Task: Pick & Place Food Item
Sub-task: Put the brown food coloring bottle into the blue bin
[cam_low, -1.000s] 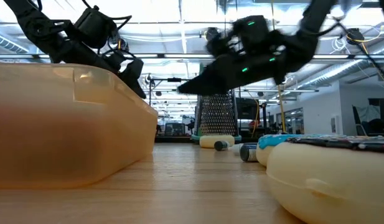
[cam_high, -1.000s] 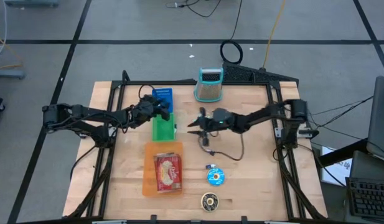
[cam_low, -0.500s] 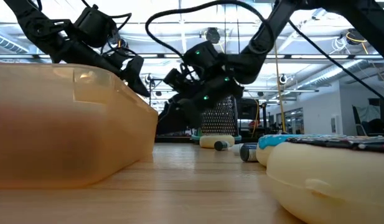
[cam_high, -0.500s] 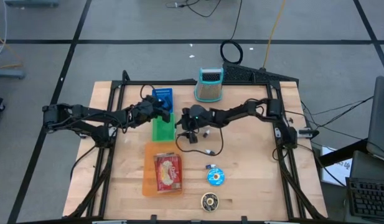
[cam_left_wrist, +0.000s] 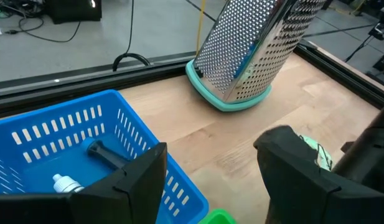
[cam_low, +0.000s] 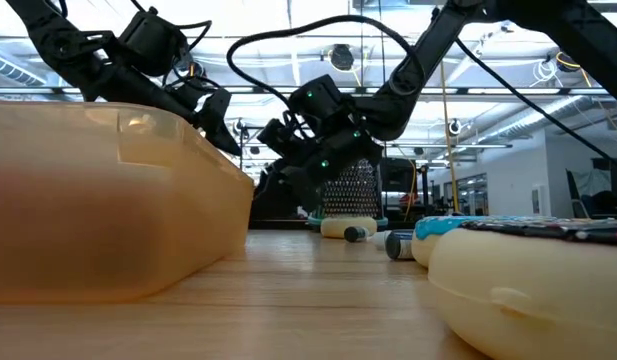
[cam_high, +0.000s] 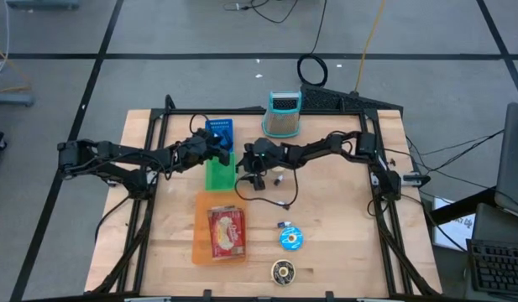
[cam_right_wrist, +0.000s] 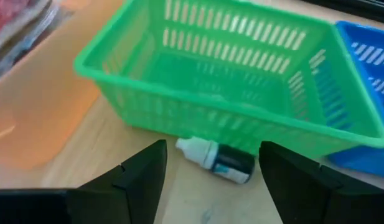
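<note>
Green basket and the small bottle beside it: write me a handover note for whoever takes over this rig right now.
Right gripper: jaws open, empty, low over the table, facing the small bottle, which lies on the wood against the green basket's outer wall.
Left gripper: jaws open, empty, above the blue basket, which holds small items I cannot identify.
Orange tray holds a red food packet.
Done: cannot tell from here; the green basket looks empty.
Left: probably grasp the bottle and place it; the destination is not evident.

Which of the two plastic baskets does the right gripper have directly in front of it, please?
The green basket: it sits just beyond the open right gripper, with a small bottle against its wall. The blue basket lies behind it, farther away.
</note>
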You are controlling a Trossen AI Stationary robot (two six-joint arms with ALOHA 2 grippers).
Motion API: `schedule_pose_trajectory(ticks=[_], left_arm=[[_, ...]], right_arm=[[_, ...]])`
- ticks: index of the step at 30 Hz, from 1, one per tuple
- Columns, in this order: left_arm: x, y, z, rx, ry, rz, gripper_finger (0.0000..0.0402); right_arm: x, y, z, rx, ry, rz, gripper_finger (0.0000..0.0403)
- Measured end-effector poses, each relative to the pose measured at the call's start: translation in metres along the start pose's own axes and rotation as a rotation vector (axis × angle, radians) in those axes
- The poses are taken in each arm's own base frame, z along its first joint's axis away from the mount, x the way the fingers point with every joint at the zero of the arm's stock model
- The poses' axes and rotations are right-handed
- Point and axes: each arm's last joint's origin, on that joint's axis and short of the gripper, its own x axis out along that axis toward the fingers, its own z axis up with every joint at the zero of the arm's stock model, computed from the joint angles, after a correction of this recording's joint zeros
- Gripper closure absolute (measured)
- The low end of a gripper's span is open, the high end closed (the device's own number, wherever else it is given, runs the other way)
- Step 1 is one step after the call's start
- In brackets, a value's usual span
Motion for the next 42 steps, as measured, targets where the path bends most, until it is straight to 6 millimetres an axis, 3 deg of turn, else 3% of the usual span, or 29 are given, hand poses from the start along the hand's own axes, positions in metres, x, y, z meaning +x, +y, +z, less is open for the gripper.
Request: schedule_pose_trajectory(ticks=[12,20,42], left_arm=[[0.0,0.0,0.0,-0.001,-0.002,0.0,0.0148],[0.0,0.0,0.0,-0.005,-0.002,0.0,0.0149],[0.0,0.0,0.0,-0.005,-0.001,0.001,0.0149]], right_arm=[[0.014,0.001,-0.021,0.12,0.009,-0.023,0.014],[0.015,0.001,-0.021,0.159,0.001,-0.028,0.0145],[0.015,0.002,-0.021,0.149,0.001,-0.019,0.0319]])
